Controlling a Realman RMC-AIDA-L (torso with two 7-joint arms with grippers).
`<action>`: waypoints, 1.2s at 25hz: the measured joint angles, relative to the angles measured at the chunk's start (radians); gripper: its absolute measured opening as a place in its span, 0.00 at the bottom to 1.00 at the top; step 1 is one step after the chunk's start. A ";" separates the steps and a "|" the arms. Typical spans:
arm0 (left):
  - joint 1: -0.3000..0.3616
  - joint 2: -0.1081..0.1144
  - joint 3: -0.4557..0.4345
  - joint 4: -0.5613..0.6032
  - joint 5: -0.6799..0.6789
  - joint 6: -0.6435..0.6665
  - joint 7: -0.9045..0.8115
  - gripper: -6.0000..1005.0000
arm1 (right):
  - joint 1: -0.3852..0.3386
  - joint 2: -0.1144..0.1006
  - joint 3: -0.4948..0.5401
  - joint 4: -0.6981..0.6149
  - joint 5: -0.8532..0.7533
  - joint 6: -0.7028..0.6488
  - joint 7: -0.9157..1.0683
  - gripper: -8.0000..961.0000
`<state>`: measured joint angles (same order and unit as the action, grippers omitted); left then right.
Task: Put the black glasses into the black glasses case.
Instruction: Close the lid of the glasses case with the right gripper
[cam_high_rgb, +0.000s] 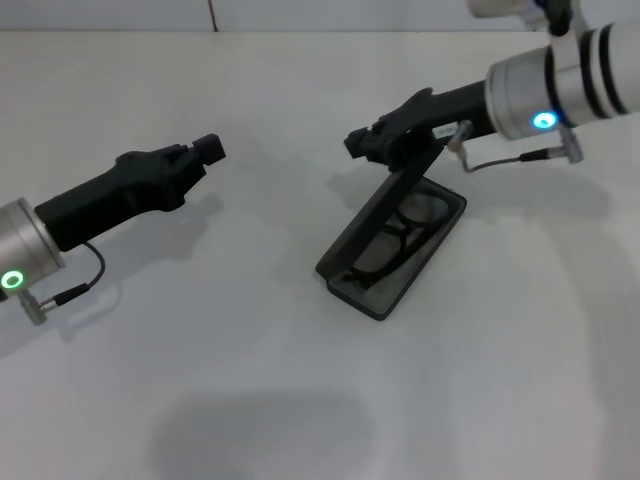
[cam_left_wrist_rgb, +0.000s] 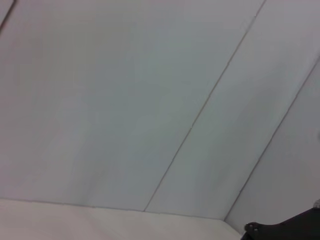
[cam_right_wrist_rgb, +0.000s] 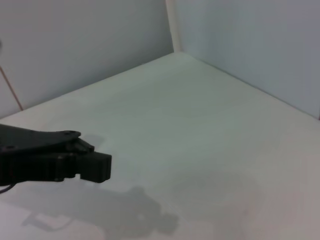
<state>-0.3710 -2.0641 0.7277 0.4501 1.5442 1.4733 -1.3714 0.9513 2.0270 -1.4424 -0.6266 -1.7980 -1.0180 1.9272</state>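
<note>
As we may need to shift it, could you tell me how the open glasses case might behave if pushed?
The glasses case looks light and flat-bottomed, so it would probably slide on the smooth table, not tip. Its raised lid might swing on the hinge. The glasses lie loose inside and could shift.

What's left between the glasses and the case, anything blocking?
Nothing visible. The black glasses already lie inside the open black glasses case. The right gripper is at the raised lid's top edge; the left gripper hovers apart to the left.
</note>
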 joint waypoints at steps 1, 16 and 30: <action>0.001 0.002 0.001 0.003 0.001 0.005 0.004 0.01 | -0.004 0.000 -0.022 0.002 0.024 0.017 -0.001 0.14; -0.016 0.014 0.006 0.005 0.017 0.004 0.014 0.01 | -0.078 0.001 -0.314 0.009 0.219 0.219 -0.005 0.04; -0.025 0.019 0.000 0.001 0.015 -0.001 0.013 0.01 | -0.183 0.001 -0.315 0.010 0.373 0.226 -0.160 0.04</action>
<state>-0.3957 -2.0447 0.7277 0.4512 1.5588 1.4723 -1.3585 0.7685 2.0279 -1.7575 -0.6163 -1.4245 -0.7916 1.7671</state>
